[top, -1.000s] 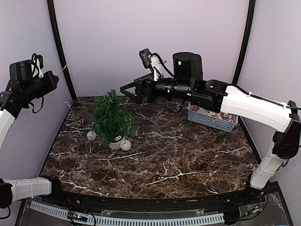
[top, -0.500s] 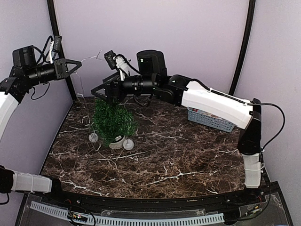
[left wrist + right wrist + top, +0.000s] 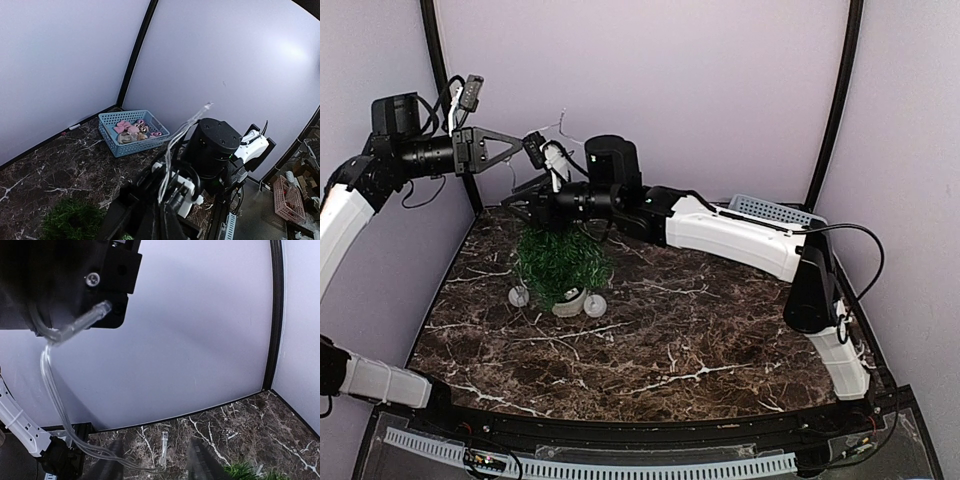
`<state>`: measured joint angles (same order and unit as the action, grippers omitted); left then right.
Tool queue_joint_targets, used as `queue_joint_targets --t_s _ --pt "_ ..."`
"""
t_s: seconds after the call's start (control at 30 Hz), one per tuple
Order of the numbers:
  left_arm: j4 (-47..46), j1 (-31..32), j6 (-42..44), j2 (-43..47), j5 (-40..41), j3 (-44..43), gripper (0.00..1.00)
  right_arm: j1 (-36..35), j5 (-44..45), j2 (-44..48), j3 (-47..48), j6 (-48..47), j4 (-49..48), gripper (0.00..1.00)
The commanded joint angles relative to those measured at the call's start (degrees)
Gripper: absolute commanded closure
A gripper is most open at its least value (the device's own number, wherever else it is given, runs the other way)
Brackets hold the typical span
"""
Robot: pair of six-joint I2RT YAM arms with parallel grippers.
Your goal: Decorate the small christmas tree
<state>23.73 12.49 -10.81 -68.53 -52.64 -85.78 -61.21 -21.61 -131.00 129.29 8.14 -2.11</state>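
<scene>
The small christmas tree (image 3: 560, 260) stands in its white pot (image 3: 570, 301) at the table's back left. Its top shows in the left wrist view (image 3: 71, 223) and the right wrist view (image 3: 250, 473). My left gripper (image 3: 518, 148) hangs high above the tree, shut on a clear light-string wire (image 3: 172, 150). In its own view the left gripper (image 3: 163, 202) pinches that strand. My right gripper (image 3: 523, 203) reaches in just over the treetop. In the right wrist view the right gripper (image 3: 155, 441) is open, its blurred fingers (image 3: 118, 452) either side of the wire's hanging end (image 3: 163, 440).
A blue basket (image 3: 106, 131) of small ornaments sits at the back right, also seen behind the right arm (image 3: 767, 210). Two white balls (image 3: 519, 296) (image 3: 593, 307) lie by the pot. The right arm (image 3: 720, 232) stretches across the back of the table.
The right arm swung left from the basket to over the treetop. The left gripper moved right with the wire toward it. The right fingers are drawing inward.
</scene>
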Motion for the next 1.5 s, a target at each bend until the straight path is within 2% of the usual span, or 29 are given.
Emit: queue_joint_targets --t_s 0.0,0.03,0.07,0.1,0.13,0.17,0.23,0.3,0.37,0.47,0.63,0.7,0.77,0.8,0.87,0.93,0.97,1.03,1.07,1.17,1.23,1.47 --pt "0.04 0.57 1.57 0.36 -1.35 -0.78 1.0 -0.99 -1.73 1.0 2.27 0.56 -7.3 0.86" --pt "-0.33 0.6 1.62 0.69 -1.07 -0.35 1.0 -1.01 -1.47 1.81 1.41 0.77 -8.17 1.0" --pt "-1.2 0.6 1.74 1.04 -0.14 0.9 0.96 -1.05 -0.81 2.74 0.42 1.29 -9.23 1.0" --pt "-1.92 0.6 1.84 2.13 0.5 1.85 0.77 -1.1 -0.18 3.82 -0.85 1.67 -10.37 1.0" --pt "-4.06 0.6 1.91 3.88 2.23 4.77 0.65 -1.07 0.75 4.95 -1.76 1.96 -11.27 1.0" --pt "-7.16 0.6 1.83 5.14 3.35 6.51 0.42 -1.09 1.83 5.94 -2.46 2.45 -11.85 1.0" --pt "-13.0 0.6 0.73 9.27 7.62 13.48 0.21 -1.1 3.1 7.54 -2.58 2.83 -11.93 1.0" --pt "-18.73 0.6 -0.64 13.32 11.12 22.73 0.09 -1.1 3.68 8.77 -2.53 3.51 -12.08 1.0" --pt "-22.75 0.73 -1.78 16.31 12.64 28.39 0.04 -1.07 3.76 9.71 -2.16 4.08 -11.96 1.0" --pt "-26.38 1.11 -2.55 18.45 12.88 33.39 0.01 -1.19 3.46 11.15 -2.24 4.8 -12.14 1.0" --pt "-24.2 1.83 -0.4 18.24 14.04 35.55 0.02 -1.19 3.36 12.53 -2.76 5.0 -12.7 1.0" --pt "-22.72 1.98 0.58 17.93 14.85 35.62 0.05 -1.15 3.24 12.61 -2.56 5.0 -12.57 1.0" --pt "-20.7 2.01 1.76 17.22 15.78 35.1 0.14 -1.28 3.02 12.82 -2.55 5.12 -12.65 1.0" --pt "-19.93 2.01 2.15 17.08 16.02 34.91 0.24 -1.28 3.06 12.97 -2.6 5.06 -12.58 1.0" --pt "-18.33 2.01 2.65 17.01 16.65 34.59 0.35 -1.28 3.21 13.3 -2.8 4.96 -12.52 1.0" --pt "-18.7 2.01 2.32 17.59 16.75 35.42 0.45 -1.28 3.46 13.52 -2.97 4.79 -12.32 1.0" --pt "-19.02 2.01 1.94 18.27 16.82 35.73 0.53 -1.26 3.68 13.72 -3.06 4.78 -12.23 1.0" --pt "-19.74 2.01 1.19 19.18 16.86 36.56 0.61 -1.29 4.2 14.08 -3.44 4.78 -12.2 1.0" --pt "-20.33 2.01 0.56 19.42 16.6 36.89 0.59 -1.3 4.22 14.18 -3.62 4.71 -12.17 1.0" --pt "-22.62 2.01 -1.36 19.88 13.24 36.42 0.3 -1.37 4.34 14.37 -4.05 4.54 -11.62 1.0" --pt "-23.43 2.01 -2.57 19.25 10.67 34.68 0.25 -1.37 4.23 14.37 -3.89 4.53 -11.12 1.0" --pt "-25.98 2.01 -3.63 14.34 4.13 27.2 0.18 -1.44 3.28 14.17 -3.39 4.58 -10.21 1.0"
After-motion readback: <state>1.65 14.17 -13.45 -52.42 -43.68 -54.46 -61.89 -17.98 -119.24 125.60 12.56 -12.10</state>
